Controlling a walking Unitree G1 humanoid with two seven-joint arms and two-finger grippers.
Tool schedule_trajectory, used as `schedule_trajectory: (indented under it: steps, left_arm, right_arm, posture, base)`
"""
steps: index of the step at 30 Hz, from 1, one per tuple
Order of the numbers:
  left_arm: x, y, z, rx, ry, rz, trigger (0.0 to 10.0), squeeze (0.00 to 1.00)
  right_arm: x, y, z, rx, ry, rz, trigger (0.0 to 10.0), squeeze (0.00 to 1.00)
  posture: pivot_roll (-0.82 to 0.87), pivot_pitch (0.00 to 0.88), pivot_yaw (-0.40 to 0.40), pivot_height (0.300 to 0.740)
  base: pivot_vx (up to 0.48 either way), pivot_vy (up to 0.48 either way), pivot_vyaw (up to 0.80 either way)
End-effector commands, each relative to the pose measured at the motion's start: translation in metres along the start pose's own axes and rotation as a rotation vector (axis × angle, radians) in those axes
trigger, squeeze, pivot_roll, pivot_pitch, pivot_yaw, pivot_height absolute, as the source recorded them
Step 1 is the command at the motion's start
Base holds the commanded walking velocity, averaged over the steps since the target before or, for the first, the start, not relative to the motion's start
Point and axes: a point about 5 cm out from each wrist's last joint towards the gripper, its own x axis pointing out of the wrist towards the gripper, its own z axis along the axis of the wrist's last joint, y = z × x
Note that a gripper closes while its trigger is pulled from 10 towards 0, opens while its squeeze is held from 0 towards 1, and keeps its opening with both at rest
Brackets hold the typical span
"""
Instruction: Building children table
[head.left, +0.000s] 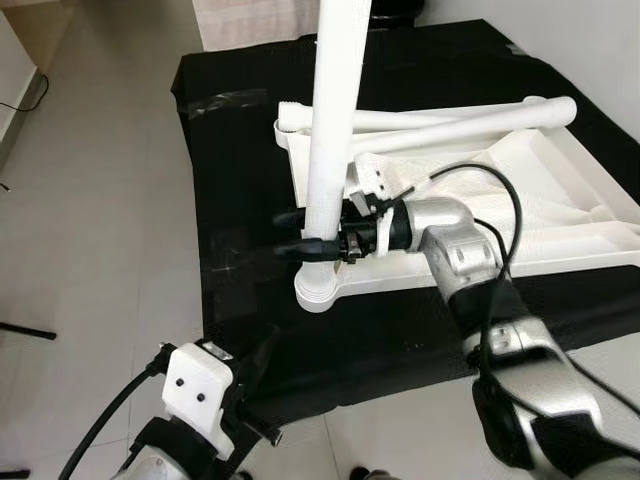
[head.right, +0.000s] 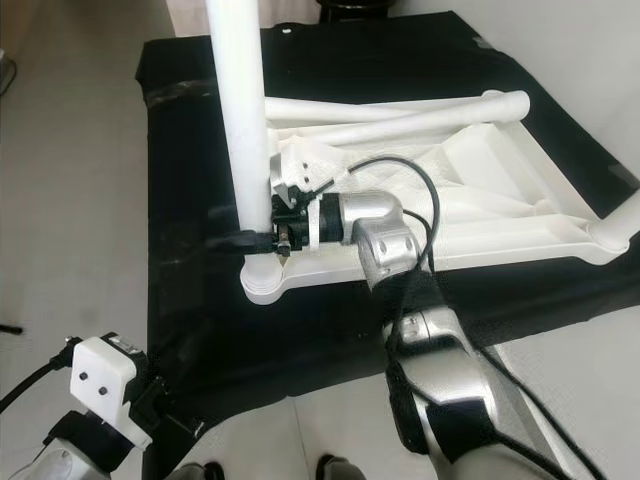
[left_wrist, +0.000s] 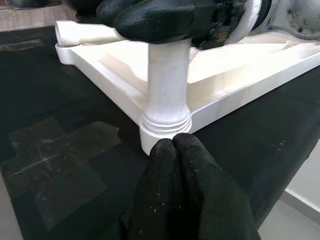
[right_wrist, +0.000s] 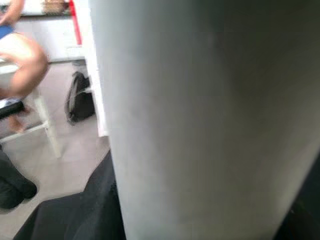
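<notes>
White plastic tabletop (head.left: 560, 215), laid upside down on the black mat (head.left: 240, 200), has one upright leg (head.left: 330, 150) seated in its near corner and clamped by the right gripper (head.left: 300, 235), two loose legs (head.left: 450, 125) apparently awaiting fitting, the left gripper (left_wrist: 175, 150) held closed nearby.

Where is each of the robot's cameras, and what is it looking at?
Left eye view: on the head, looking down at the upside-down white plastic tabletop on the black cloth; both silver arms show.
Right eye view: beside it, same scene; right gripper clasps the upright white plastic table leg.
Left wrist view: low by the leg's base, past the left gripper, fingers together.
Right wrist view: pressed close to the leg.
All four share that leg.
</notes>
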Motion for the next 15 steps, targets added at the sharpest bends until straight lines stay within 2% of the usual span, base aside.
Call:
schedule_trajectory:
  steps: [1,2,4,5,6,7,8,9,14,15]
  left_arm:
    - [-0.002,-0.001,-0.002,-0.004,0.012,0.003,10.0,0.00]
    - [-0.002,0.001,-0.003,-0.002,0.011,0.006,10.0,0.00]
    - [-0.002,0.001,-0.003,-0.002,0.011,0.006,10.0,0.00]
    - [-0.001,0.003,-0.003,0.000,0.009,0.005,10.0,0.00]
    - [-0.001,0.003,-0.003,0.000,0.009,0.005,10.0,0.00]
    - [0.001,0.006,-0.004,-0.001,0.011,-0.001,10.0,0.00]
    - [0.001,0.006,-0.004,-0.001,0.011,-0.001,10.0,0.00]
    - [0.003,0.008,-0.006,-0.002,0.014,-0.003,10.0,0.00]
    - [0.006,0.011,-0.008,-0.002,0.017,-0.005,10.0,0.00]
    - [0.007,0.012,-0.008,0.004,0.012,0.009,10.0,0.00]
  right_arm:
    - [-0.005,0.000,-0.011,0.033,0.053,-0.056,0.0,0.00]
    - [-0.005,0.008,-0.036,0.031,0.184,-0.425,0.0,0.00]
    - [-0.005,0.008,-0.036,0.031,0.184,-0.425,0.0,0.00]
    - [-0.006,0.033,-0.051,0.041,0.252,-0.659,0.0,0.00]
    - [-0.006,0.033,-0.051,0.041,0.252,-0.659,0.0,0.00]
    - [-0.012,0.049,-0.052,-0.002,0.273,-0.849,0.0,0.00]
    - [-0.012,0.049,-0.052,-0.002,0.273,-0.849,0.0,0.00]
    - [-0.015,0.056,-0.052,-0.018,0.272,-0.938,0.0,0.00]
    - [-0.010,0.053,-0.052,-0.032,0.240,-0.919,0.0,0.00]
    - [-0.007,0.052,-0.052,-0.029,0.236,-0.886,0.0,0.00]
  posture:
    - [0.09,0.213,-0.055,0.740]
    - [0.06,0.210,-0.045,0.740]
    - [0.06,0.210,-0.045,0.740]
    - [0.05,0.205,-0.028,0.740]
    - [0.05,0.205,-0.028,0.740]
    - [0.04,0.178,-0.004,0.740]
    - [0.04,0.178,-0.004,0.740]
    - [0.04,0.170,-0.002,0.740]
    - [0.04,0.162,-0.006,0.740]
    - [0.04,0.156,-0.011,0.740]
  base:
    - [0.000,0.000,0.00]
    - [0.000,0.000,0.00]
    - [0.000,0.000,0.00]
    - [0.000,0.000,0.00]
    - [0.000,0.000,0.00]
    - [0.000,0.000,0.00]
    - [0.000,0.000,0.00]
    - [0.000,0.000,0.00]
    - [0.000,0.000,0.00]
    - [0.000,0.000,0.00]
